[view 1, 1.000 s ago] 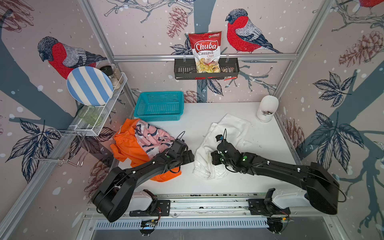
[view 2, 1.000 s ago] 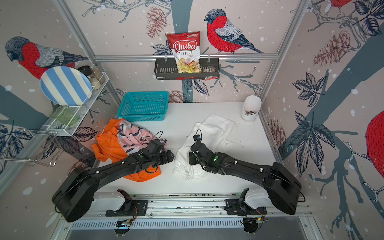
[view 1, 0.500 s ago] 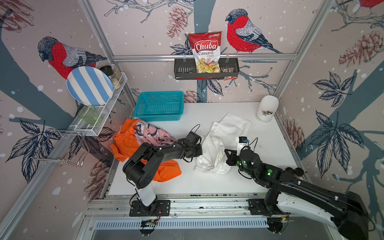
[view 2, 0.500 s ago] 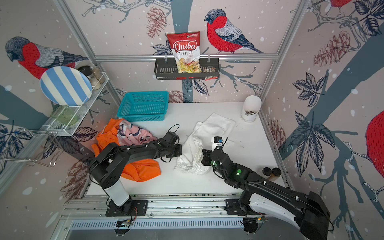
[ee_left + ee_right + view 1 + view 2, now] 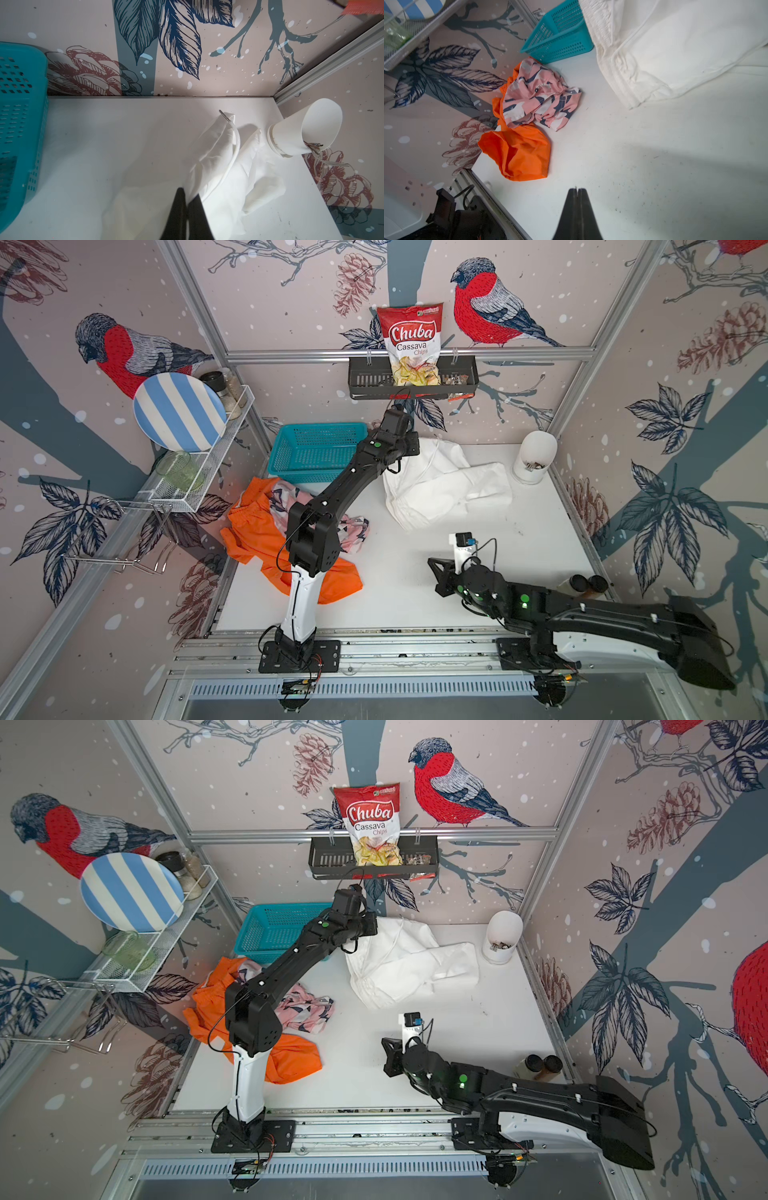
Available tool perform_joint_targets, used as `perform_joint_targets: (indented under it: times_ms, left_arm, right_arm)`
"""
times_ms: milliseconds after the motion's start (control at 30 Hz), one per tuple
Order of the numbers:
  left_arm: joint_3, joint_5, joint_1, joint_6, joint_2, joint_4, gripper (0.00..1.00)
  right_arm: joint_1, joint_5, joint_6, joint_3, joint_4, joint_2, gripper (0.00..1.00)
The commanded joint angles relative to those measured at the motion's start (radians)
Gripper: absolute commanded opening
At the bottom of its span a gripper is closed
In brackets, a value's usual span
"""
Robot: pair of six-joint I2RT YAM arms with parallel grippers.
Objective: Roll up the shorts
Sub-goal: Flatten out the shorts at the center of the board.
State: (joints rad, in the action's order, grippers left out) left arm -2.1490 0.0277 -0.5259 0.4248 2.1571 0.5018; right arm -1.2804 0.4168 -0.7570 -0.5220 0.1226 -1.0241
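Note:
The white shorts [image 5: 444, 485] [image 5: 407, 965] lie spread at the back of the table, gathered waistband toward the front left. My left gripper [image 5: 417, 445] [image 5: 376, 928] reaches to their far left corner near the back wall. In the left wrist view it [image 5: 188, 199] is shut on a fold of the white shorts [image 5: 218, 155]. The pink shark-print shorts [image 5: 353, 531] [image 5: 542, 97] sit crumpled on the orange shorts [image 5: 257, 531] [image 5: 519, 155] at the left, partly under the left arm. My right gripper [image 5: 434, 566] [image 5: 576, 190] hovers shut and empty over bare table at the front.
A teal basket [image 5: 316, 452] stands at the back left beside the left gripper. A white cutlery holder [image 5: 534, 460] is at the back right corner. Two small bottles [image 5: 586, 585] stand by the right wall. A wire rack with a striped plate [image 5: 178, 412] hangs on the left.
My left gripper shut on the white shorts and dragged them toward the back wall, spreading them out. My right gripper drew away from the shorts toward the front.

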Motion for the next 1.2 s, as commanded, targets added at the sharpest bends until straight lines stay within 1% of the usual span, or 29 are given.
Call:
perform_joint_targets:
  times_ms: [0, 33, 67, 133, 167, 233, 267, 367, 400, 467, 567, 667, 833, 933, 1067, 1133, 1167]
  left_arm:
    - [-0.016, 0.061, 0.017, -0.047, 0.033, 0.169, 0.27]
    - [0.024, 0.075, 0.019, -0.046, 0.017, 0.155, 0.38]
    - [0.090, 0.087, 0.020, -0.043, -0.008, 0.129, 0.49]
    - [0.203, 0.115, 0.023, -0.026, -0.076, 0.074, 0.63]
    - [0.261, 0.133, 0.024, -0.016, -0.113, 0.051, 0.66]
    - [0.342, 0.151, 0.031, 0.003, -0.170, 0.028, 0.70]
    - [0.372, 0.153, 0.035, 0.012, -0.194, 0.031, 0.70]
    - [0.438, 0.161, 0.041, 0.046, -0.231, 0.063, 0.68]
    - [0.464, 0.145, 0.042, 0.064, -0.240, 0.061, 0.67]
    - [0.549, 0.071, 0.038, 0.104, -0.258, 0.025, 0.66]
    - [0.669, 0.003, 0.034, 0.181, -0.277, -0.045, 0.65]
    - [0.764, -0.051, 0.029, 0.246, -0.271, -0.130, 0.65]
    - [0.728, -0.063, 0.015, 0.288, -0.181, -0.155, 0.65]
    - [0.662, -0.015, 0.009, 0.286, -0.118, -0.113, 0.64]
    - [0.611, 0.043, 0.006, 0.261, -0.065, -0.056, 0.60]
    - [0.601, 0.060, -0.003, 0.250, -0.053, -0.042, 0.55]
    - [0.591, 0.075, -0.010, 0.244, -0.047, -0.033, 0.55]
  right_arm:
    - [0.020, -0.012, 0.054, -0.095, 0.051, -0.090, 0.06]
    - [0.062, -0.046, 0.056, -0.113, 0.019, -0.102, 0.13]
    - [0.122, -0.091, 0.053, -0.122, -0.006, -0.108, 0.16]
    - [0.230, -0.177, 0.064, -0.118, -0.020, -0.109, 0.21]
    - [0.283, -0.217, 0.074, -0.119, -0.032, -0.109, 0.25]
    - [0.370, -0.235, 0.093, -0.120, -0.054, -0.114, 0.29]
    - [0.424, -0.254, 0.116, -0.123, -0.063, -0.124, 0.32]
    - [0.605, -0.306, 0.160, -0.156, -0.117, -0.183, 0.40]
    - [0.667, -0.327, 0.172, -0.166, -0.131, -0.206, 0.42]
    - [0.787, -0.359, 0.199, -0.210, -0.170, -0.281, 0.45]
    - [0.908, -0.422, 0.227, -0.261, -0.168, -0.373, 0.48]
    - [0.950, -0.474, 0.235, -0.307, -0.143, -0.446, 0.49]
    - [0.947, -0.500, 0.245, -0.353, -0.137, -0.516, 0.49]
    - [0.947, -0.497, 0.246, -0.343, -0.136, -0.517, 0.49]
    - [0.946, -0.486, 0.249, -0.312, -0.142, -0.502, 0.49]
    - [0.946, -0.478, 0.252, -0.305, -0.152, -0.491, 0.49]
    - [0.947, -0.472, 0.255, -0.302, -0.158, -0.486, 0.49]
